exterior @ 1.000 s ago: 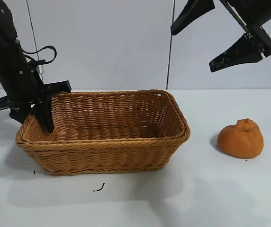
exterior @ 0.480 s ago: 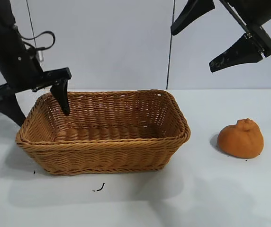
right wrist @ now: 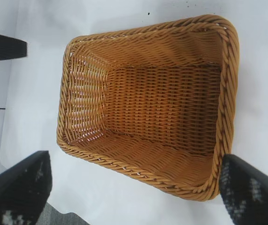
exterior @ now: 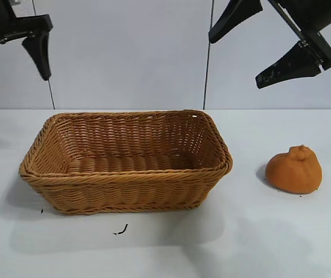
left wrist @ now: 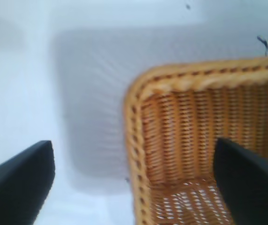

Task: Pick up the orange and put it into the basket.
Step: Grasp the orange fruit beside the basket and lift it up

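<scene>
basket [exterior: 125, 168] mouth unobstructed, orange [exterior: 294, 169] standing apart on table [exterior: 269, 237]

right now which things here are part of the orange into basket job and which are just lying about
Part of the job:
- orange, on the table right of the basket
- basket, nothing in it
- left gripper, open, up high
- right gripper, open, up high

Just lying about:
- small dark scrap in front of the basket
- table

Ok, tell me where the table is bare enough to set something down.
The widest bare stretch is the near table edge in front of the basket, apart from a small dark scrap. There is also a strip between the basket and the orange, and the table's far left. The basket itself is empty.
</scene>
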Controlling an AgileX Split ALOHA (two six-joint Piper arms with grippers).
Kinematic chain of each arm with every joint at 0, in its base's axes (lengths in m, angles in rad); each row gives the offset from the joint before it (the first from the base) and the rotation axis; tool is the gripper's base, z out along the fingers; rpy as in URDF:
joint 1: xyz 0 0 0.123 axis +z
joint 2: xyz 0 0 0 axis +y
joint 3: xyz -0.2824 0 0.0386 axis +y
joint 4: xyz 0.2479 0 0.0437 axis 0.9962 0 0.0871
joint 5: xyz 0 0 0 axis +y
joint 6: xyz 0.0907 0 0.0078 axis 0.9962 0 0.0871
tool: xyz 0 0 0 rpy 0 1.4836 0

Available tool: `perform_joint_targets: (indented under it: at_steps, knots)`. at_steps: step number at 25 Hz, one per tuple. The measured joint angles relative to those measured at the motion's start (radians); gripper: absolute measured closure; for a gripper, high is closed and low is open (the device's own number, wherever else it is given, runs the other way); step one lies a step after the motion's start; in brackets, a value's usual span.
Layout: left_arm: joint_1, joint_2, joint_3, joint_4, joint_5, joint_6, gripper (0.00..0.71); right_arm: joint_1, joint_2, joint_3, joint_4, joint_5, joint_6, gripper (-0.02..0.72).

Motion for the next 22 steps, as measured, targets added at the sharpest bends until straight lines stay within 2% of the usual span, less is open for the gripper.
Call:
perform_joint_targets:
  at_steps: [4, 6, 10, 12, 16, 22]
  knots:
    - [0.081, 0.000, 0.000, 0.036, 0.010, 0.012, 0.058, 0.000, 0.000, 0.000, 0.000, 0.000, 0.000, 0.008]
    - [0.102, -0.003, 0.006, 0.045, 0.011, 0.018, 0.058, 0.000, 0.000, 0.000, -0.001, 0.000, 0.000, 0.008]
    - [0.105, -0.054, 0.086, 0.045, 0.011, 0.032, 0.058, 0.000, 0.000, 0.000, -0.001, -0.002, 0.000, 0.008]
    - [0.103, -0.107, 0.168, 0.041, 0.011, 0.037, 0.058, 0.000, 0.000, 0.000, -0.001, -0.002, 0.000, 0.008]
    - [0.103, -0.278, 0.362, 0.039, 0.012, 0.069, 0.058, 0.000, 0.000, 0.000, -0.001, -0.002, 0.000, 0.008]
    - [0.103, -0.582, 0.590, 0.043, 0.013, 0.112, 0.058, 0.000, 0.000, 0.000, -0.001, -0.002, 0.002, 0.008]
